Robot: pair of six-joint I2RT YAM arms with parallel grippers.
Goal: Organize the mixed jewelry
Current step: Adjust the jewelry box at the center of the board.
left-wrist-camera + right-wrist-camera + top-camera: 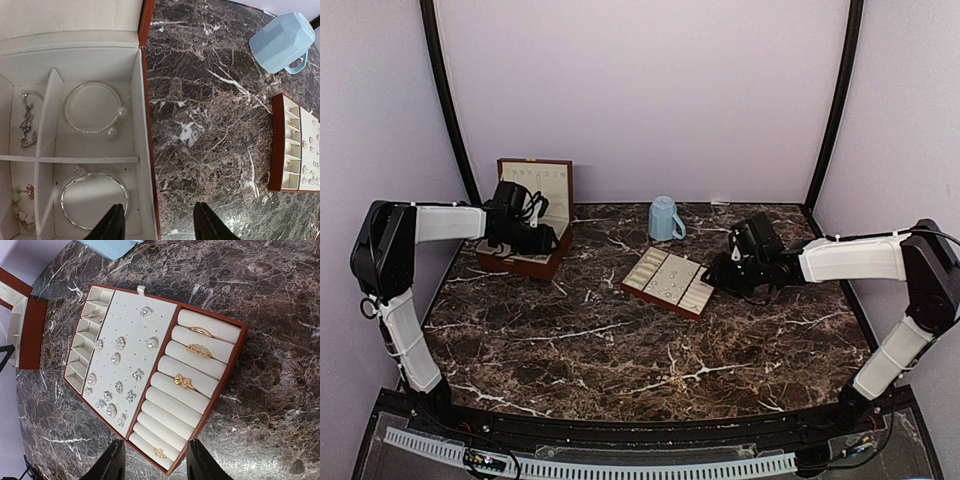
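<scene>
The right gripper hangs with its jaws spread and nothing between them, just over the near brown edge of the tray. Directly ahead of its tips lies most of the mixed jewelry: pearl and sparkly studs scattered on the dotted middle panel, with gold rings seated in the cushion rolls to one side. The left gripper, equally open and empty, straddles the side wall of the wooden box. The compartments beside one finger hold two silvery bangles and a chain, and the mug stands well ahead. The studs look featherlight, hard and slippery, likely to flick away under a careless squeeze, so I would pinch each low across its head. A ring is better taken by the band's exposed top, and a bangle across its thin, stiff wire.
</scene>
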